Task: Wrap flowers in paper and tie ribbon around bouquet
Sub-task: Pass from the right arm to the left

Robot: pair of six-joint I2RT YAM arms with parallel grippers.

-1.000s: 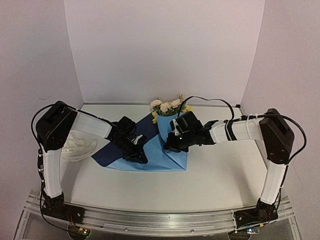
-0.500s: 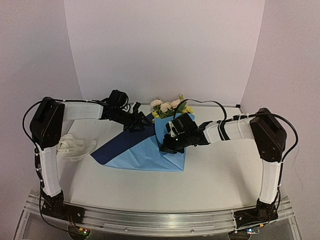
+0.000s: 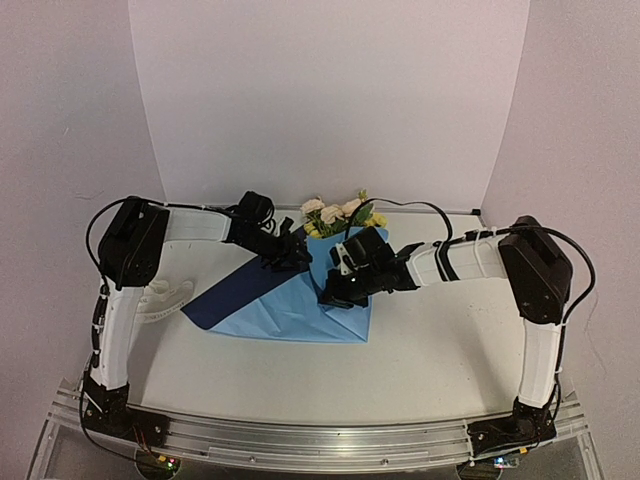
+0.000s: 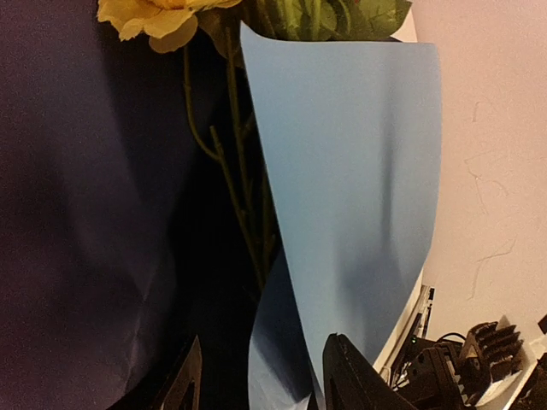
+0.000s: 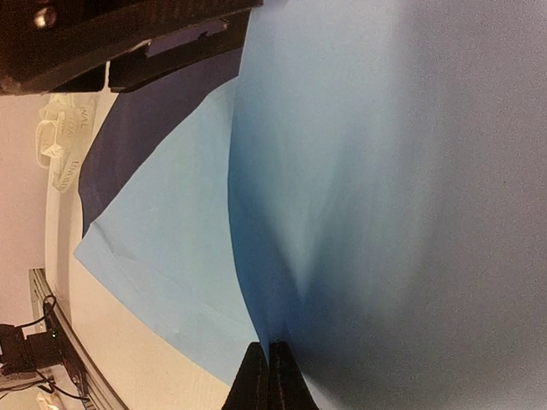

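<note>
The flowers (image 3: 335, 212) lie at the back of the table, their yellow bloom (image 4: 154, 17) and thin stems (image 4: 231, 171) resting on the navy face of the paper (image 4: 77, 213). A light blue flap of the paper (image 3: 345, 255) stands folded up over the stems. My right gripper (image 3: 335, 295) is shut on the lower edge of that flap (image 5: 385, 171), with its fingertips (image 5: 256, 376) pressed together. Open beside the stems, my left gripper (image 3: 290, 252) has the flap's lower edge (image 4: 350, 171) hanging between its spread fingers (image 4: 350, 380), untouched. The ribbon (image 3: 160, 295) lies in a heap at the left.
The flat part of the sheet (image 3: 280, 315) spreads toward the near edge, its navy corner (image 3: 215, 300) pointing left. White walls close the back and both sides. In the right wrist view the ribbon heap (image 5: 60, 141) shows far left and the left gripper's body (image 5: 128, 34) along the top.
My left gripper has opened and swung from the sheet's near left part up to the back beside the flowers. The right gripper has shifted slightly left, still holding the flap.
</note>
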